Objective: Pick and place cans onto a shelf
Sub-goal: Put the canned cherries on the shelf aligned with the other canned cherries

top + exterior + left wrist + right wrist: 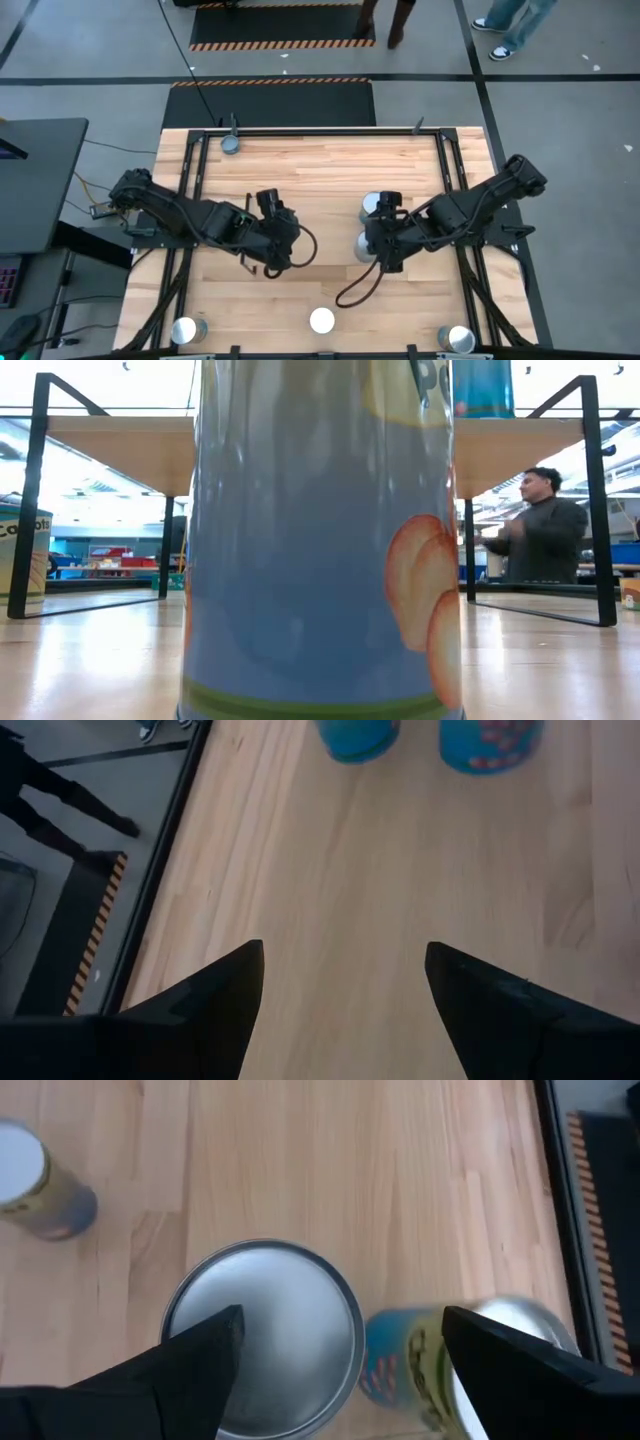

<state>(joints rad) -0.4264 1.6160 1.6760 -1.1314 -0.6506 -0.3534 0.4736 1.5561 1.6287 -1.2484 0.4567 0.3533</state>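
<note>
Several cans stand upright on the table top. Two silver-topped ones (373, 205) (365, 245) are right of centre. My right gripper (380, 255) (340, 1340) hangs open above the nearer one (262, 1335), with a blue-labelled can (470, 1360) beside it. My left gripper (275, 260) (345, 970) is open over bare wood left of centre, pointing at two blue cans (360, 735) (490, 745) farther off. The shelf (120, 445) shows in the low view as a raised wooden board on black frames, with a can (483, 388) on top.
More cans stand at the far left (232, 143), the near left (185, 330), the near middle (321, 320) and the near right (458, 338). The near-middle can (320, 540) fills the low view. A person (545, 525) is in the room beyond the table.
</note>
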